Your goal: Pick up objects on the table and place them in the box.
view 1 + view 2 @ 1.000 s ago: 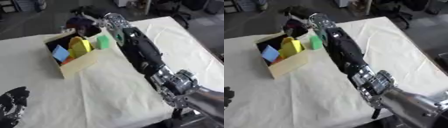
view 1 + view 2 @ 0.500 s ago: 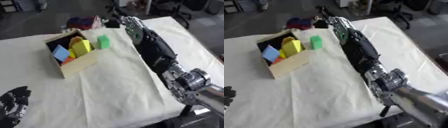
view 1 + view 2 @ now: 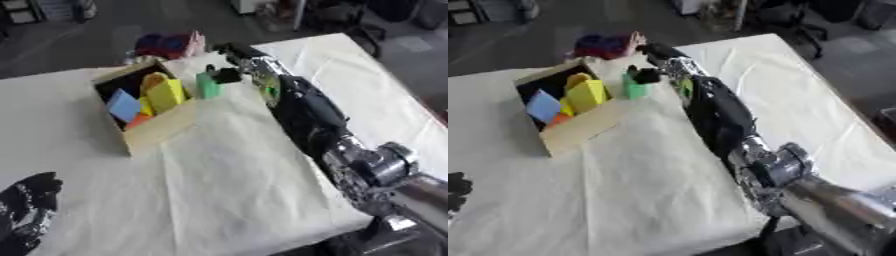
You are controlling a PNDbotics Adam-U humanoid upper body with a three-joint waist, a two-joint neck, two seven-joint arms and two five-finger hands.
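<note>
The right hand (image 3: 229, 74) reaches with open fingers to the green block (image 3: 208, 86) in the upper middle, just beside the cardboard box (image 3: 162, 129) (likely to lift it in); the left hand (image 3: 26, 207) idles open at lower left.

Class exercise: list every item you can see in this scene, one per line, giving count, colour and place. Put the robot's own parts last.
Box: one, tan, open, left of centre on the table.
Blocks in box: several yellow, one blue, also orange, inside the box.
Green block: one, on the table beside the box's right side, at the right hand's fingers.
Red and blue objects: a blurred cluster beyond the box at the far edge.
Tablecloth: one, cream, covering the table.
Right hand: black, reaching to the green block.
Left hand: black, lower left corner.
</note>
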